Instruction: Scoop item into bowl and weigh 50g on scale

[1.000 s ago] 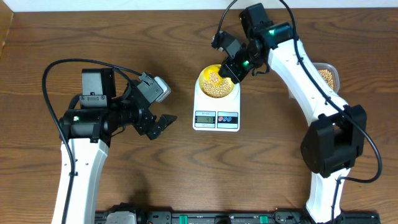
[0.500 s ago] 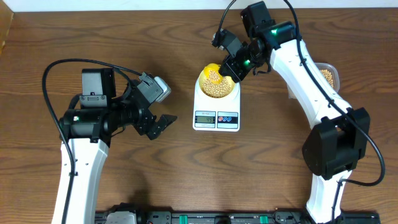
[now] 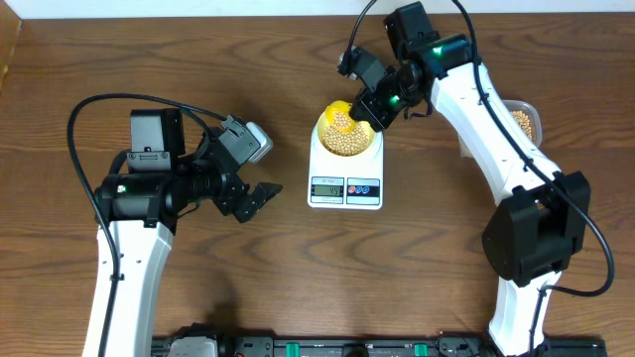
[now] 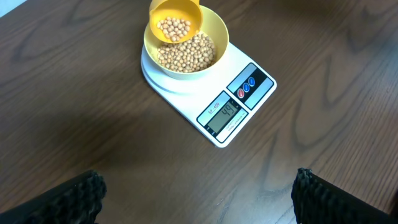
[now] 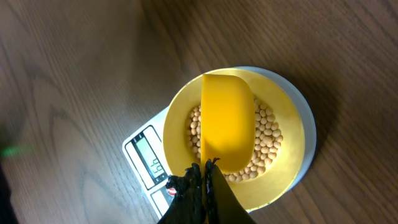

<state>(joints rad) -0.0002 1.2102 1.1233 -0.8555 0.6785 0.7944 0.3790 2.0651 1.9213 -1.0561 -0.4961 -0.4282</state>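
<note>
Nearest, find left tool (image 3: 256,198) hanging over bare counter (image 3: 298,288) well left of the scale (image 4: 205,87), fingers (image 4: 68,199) spread to full width, gripping nothing, touching nothing; judge it parked clear to avoid disturbing the weighing, its camera looking toward the display (image 4: 225,112). Next out, read scale front: two digits lit, first resembling a four, second not legible with confidence; judge mass short of target. Beyond the display, note pale yellow bowl (image 4: 221,37) centred on the round platform, holding a layer of tan beans (image 4: 193,56); placement there needed for registering every addition. Over the bowl's far rim, note yellow scoop (image 4: 175,22) held tilted, open face turned toward the near-left, carrying a small remainder of beans; judge it poised for trickling out a few at a time. Behind it, see right tool (image 5: 203,183) clamped fully shut on the scoop's handle end, nothing else in its grip. Farthest, at the right edge, glimpse clear tub (image 3: 523,121) of beans, partly hidden by the right arm, well apart from the scale; judge it kept within reach for a further scoop if needed.
</note>
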